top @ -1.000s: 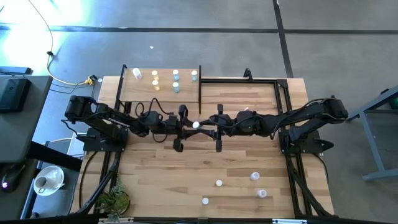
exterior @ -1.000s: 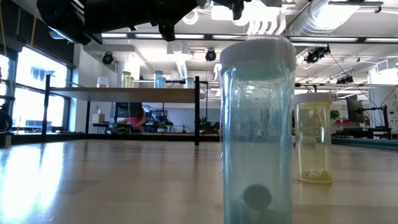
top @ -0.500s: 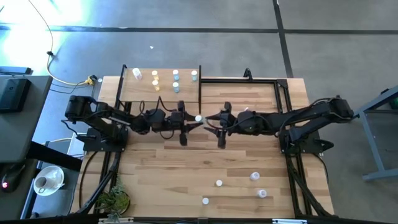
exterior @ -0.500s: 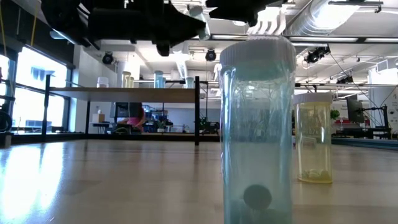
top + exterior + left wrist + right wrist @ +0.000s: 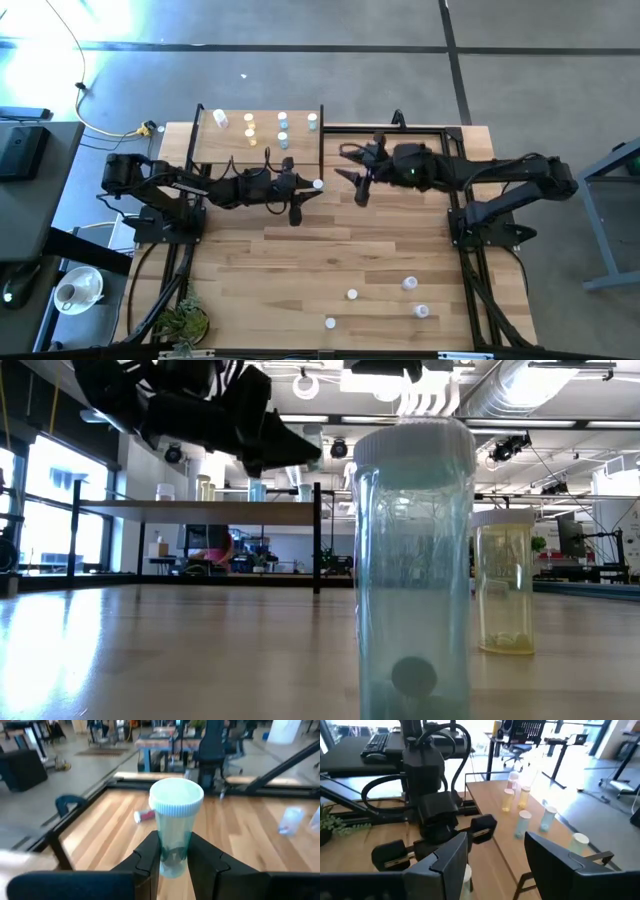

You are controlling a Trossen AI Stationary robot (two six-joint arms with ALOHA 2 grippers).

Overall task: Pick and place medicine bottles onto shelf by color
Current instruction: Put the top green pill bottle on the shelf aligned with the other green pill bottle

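From above, a white-capped bottle [image 5: 317,184] is being held by the left gripper [image 5: 306,188] beside the shelf [image 5: 230,145]. In the left wrist view, its greenish body is being clamped below the cap; likely light, stiff, slippery. In the right wrist view, the right gripper [image 5: 495,852] is being held apart, empty.

My two arms are dark, nearly black, built of jointed segments. My left arm [image 5: 190,185] carries black cables looping along its links (they arc up over the wrist). My right arm [image 5: 480,172] matches it. My fingers [image 5: 150,857] are flat, matte black slabs with squared edges.
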